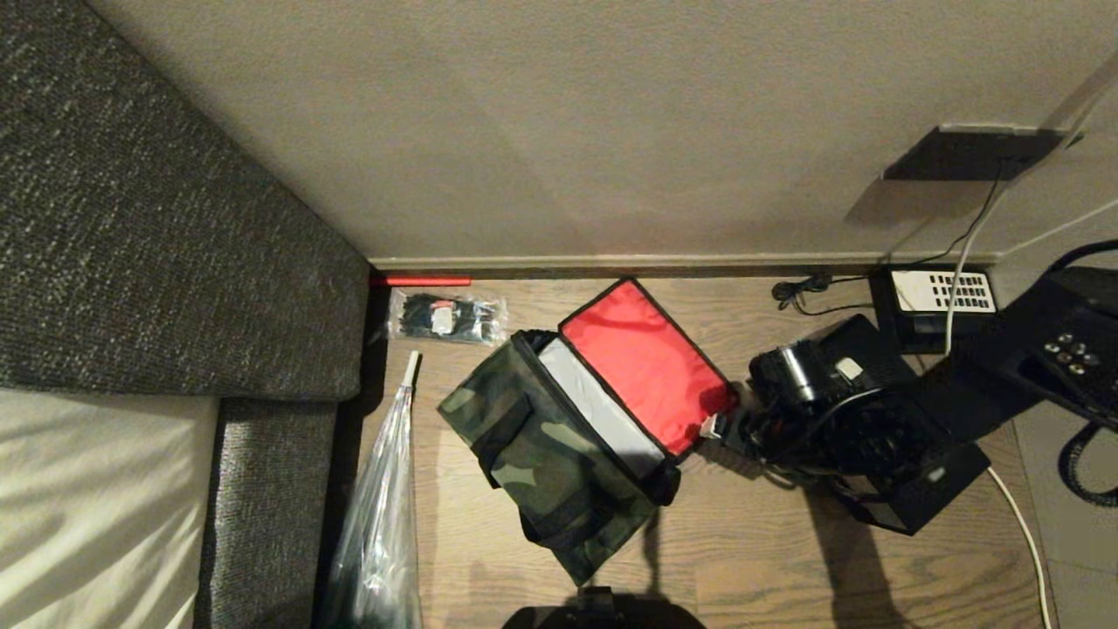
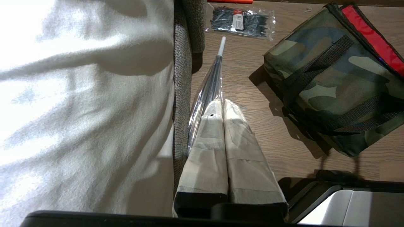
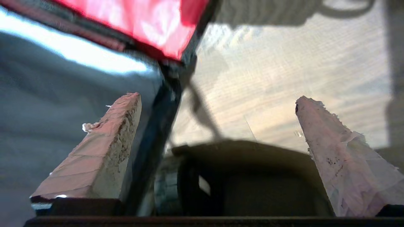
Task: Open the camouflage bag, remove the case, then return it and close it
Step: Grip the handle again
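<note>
The camouflage bag stands on the wood floor with its lid thrown back, red lining up. Its silver-grey inner lining shows, and the case is on the floor to the right of the bag. My right gripper is at the bag's right end, beside the lid's corner. In the right wrist view it is open: one fingertip hangs over the grey interior, the other over the floor, with the bag's black end edge between them. My left gripper is shut and empty, parked to the left of the bag.
A clear packet of black items and a red stick lie by the wall. A clear-wrapped umbrella lies along the grey bed frame. A black telephone and cables sit at the right.
</note>
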Available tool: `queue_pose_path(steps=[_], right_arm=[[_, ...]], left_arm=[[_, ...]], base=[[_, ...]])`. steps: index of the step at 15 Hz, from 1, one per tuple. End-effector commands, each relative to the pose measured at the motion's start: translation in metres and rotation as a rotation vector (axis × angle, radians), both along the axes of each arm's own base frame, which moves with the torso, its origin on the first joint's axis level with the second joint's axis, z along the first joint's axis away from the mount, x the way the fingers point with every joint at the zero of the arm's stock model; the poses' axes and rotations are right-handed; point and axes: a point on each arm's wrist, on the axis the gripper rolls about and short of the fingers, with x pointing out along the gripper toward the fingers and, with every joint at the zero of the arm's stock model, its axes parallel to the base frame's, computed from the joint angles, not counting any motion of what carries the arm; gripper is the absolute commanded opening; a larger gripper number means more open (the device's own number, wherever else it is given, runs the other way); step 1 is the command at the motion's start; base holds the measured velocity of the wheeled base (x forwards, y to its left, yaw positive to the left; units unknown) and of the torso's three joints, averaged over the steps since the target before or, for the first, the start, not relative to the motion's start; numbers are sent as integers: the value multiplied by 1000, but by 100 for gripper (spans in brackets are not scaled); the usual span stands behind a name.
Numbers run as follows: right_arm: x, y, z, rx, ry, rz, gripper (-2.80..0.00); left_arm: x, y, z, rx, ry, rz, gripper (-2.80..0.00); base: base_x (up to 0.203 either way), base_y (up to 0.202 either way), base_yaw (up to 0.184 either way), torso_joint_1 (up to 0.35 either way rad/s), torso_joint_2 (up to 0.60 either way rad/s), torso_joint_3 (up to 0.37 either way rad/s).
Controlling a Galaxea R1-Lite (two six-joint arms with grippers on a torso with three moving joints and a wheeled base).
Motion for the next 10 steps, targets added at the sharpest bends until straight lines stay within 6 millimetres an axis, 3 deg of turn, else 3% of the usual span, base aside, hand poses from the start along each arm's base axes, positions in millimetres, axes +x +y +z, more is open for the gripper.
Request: queue_pose_path(steps=[1, 5, 7, 10], right_arm=[[17, 6, -20, 0, 16, -8, 0], [35, 17, -32, 43, 15, -21, 0], [41, 26, -25, 103, 3, -2, 0], [34, 48, -6, 217, 30, 75, 0]], left_arm=[[0, 0, -1, -1, 0, -1, -280], [0, 0, -1, -1, 0, -1, -280], [0, 0, 0, -1, 0, 1, -280], [0, 0, -1, -1, 1, 1, -280]], base=[[0, 0, 0, 0, 0, 0], [0, 0, 0, 0, 0, 0], [0, 0, 0, 0, 0, 0], [0, 0, 0, 0, 0, 0]])
